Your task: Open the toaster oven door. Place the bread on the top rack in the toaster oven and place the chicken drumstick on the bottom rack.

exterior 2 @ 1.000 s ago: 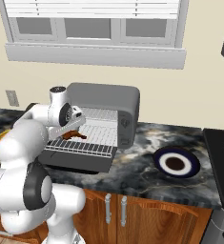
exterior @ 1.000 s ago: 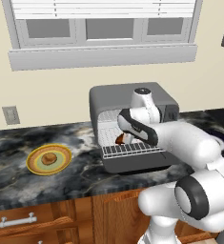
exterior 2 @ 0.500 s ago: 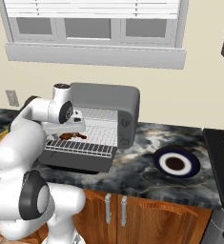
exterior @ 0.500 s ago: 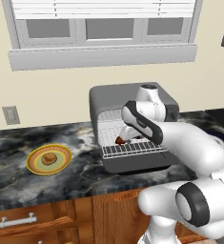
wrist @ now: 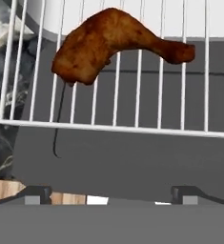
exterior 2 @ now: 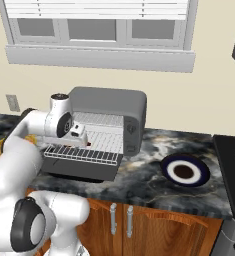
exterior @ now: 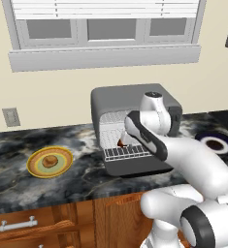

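My end effector (wrist: pixel 111 193) hangs with its two tips spread wide apart and nothing between them, just in front of the toaster oven (exterior: pixel 135 104), above the toaster oven door (exterior: pixel 135 165). That door lies folded down flat on the dark marbled worktop (exterior: pixel 47 186), and a silver wire rack (exterior 2: pixel 81 154) is drawn out of the oven's mouth over it. In the hand view the chicken drumstick (wrist: pixel 111 43) rests on that rack's wires, its thick end toward one side and the thin bone end toward the other; my tips sit clear of it, past the rack's front bar. From the left base view a sliver of the reddish-brown meat shows at the oven's opening beside my wrist. I cannot tell from these views whether this rack is the lower one. The bread (exterior: pixel 50 160) sits on a yellow plate (exterior: pixel 35 167) on the worktop, well to the left of the oven. A dark blue-rimmed plate (exterior 2: pixel 185 170) lies on the worktop to the oven's right.
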